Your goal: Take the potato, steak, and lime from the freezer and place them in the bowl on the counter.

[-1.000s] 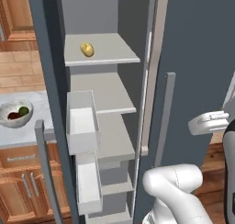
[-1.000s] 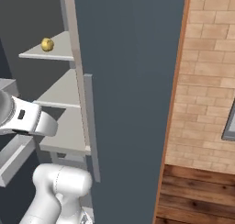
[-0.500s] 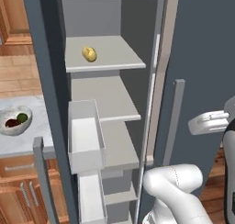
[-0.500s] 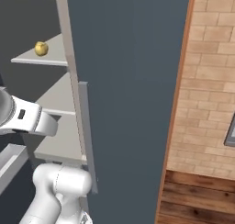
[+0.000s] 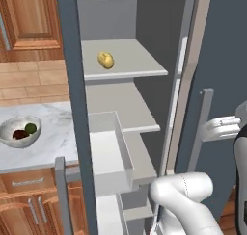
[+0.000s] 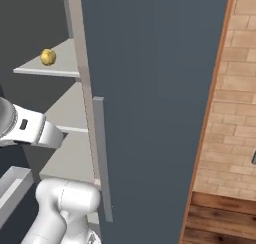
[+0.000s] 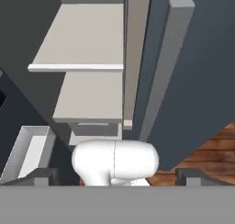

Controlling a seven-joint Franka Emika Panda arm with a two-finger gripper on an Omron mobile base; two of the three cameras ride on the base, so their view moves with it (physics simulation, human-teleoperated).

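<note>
The freezer (image 5: 72,84) stands open, its light grey shelves bare but for the potato (image 5: 105,60), a yellow-tan lump on the top shelf, also seen as the potato (image 6: 48,56) from the right. To the left, on the counter (image 5: 53,145), the bowl (image 5: 10,138) holds the dark green lime (image 5: 31,128) and the dark red steak (image 5: 19,134). My gripper (image 7: 120,175) is open and holds nothing. It looks down from high up over the shelves and the door's bar handle (image 7: 170,58), well away from the potato.
A white drawer (image 5: 111,152) sticks out of the freezer below the second shelf. The closed door beside the freezer, with its bar handle (image 5: 200,128), stands to the right. Wooden cabinets (image 5: 29,17) hang above the counter. A brick wall (image 6: 235,113) is at far right.
The whole picture has shifted right and slightly down in the left base view, so the base has driven. The potato, bowl and drawer keep their places. The gripper stays open.
</note>
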